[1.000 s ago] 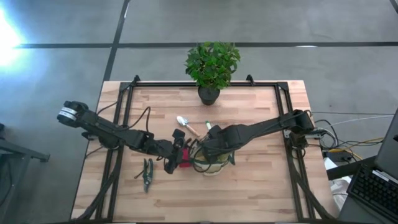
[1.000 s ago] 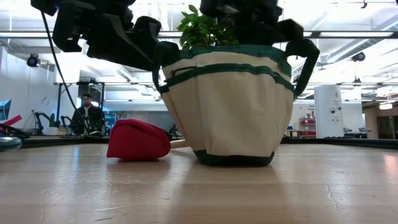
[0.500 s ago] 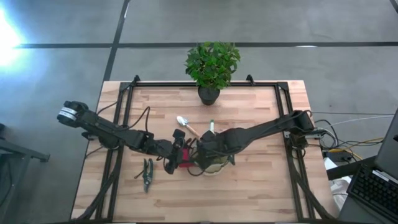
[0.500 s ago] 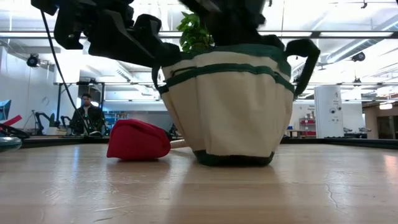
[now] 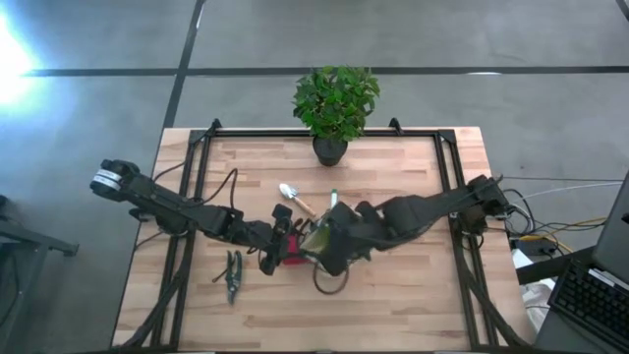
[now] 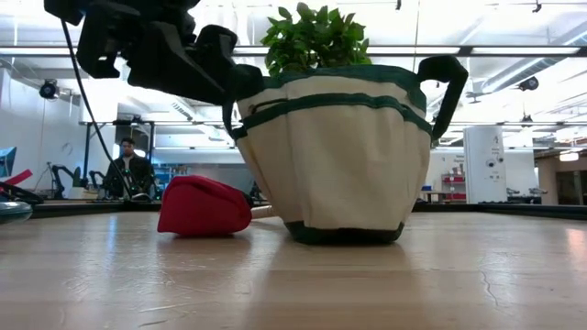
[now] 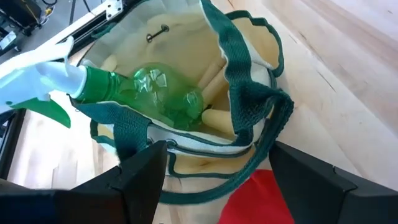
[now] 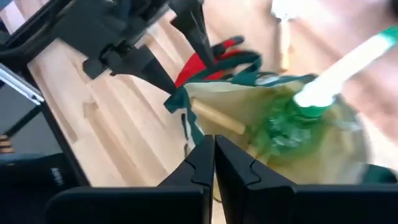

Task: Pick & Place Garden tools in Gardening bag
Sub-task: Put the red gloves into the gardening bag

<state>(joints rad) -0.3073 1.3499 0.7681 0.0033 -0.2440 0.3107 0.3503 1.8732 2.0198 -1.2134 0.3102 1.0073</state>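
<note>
Wooden table (image 5: pixel 393 305) in bright workshop, person (image 6: pixel 129 170) behind. Bag (image 7: pixel 186 134) just beyond wide-spread left gripper (image 7: pixel 214 158); pinched-shut right gripper (image 8: pixel 214 155) above bag.

Left gripper (image 7: pixel 211 165) has its fingers spread wide; right gripper (image 8: pixel 214 163) fingers are pressed together.

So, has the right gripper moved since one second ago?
Yes. In the high view the right gripper, fingers shut, has shifted toward the table's near edge, farther from the potted green plant, above the khaki fabric gardening bag.
</note>
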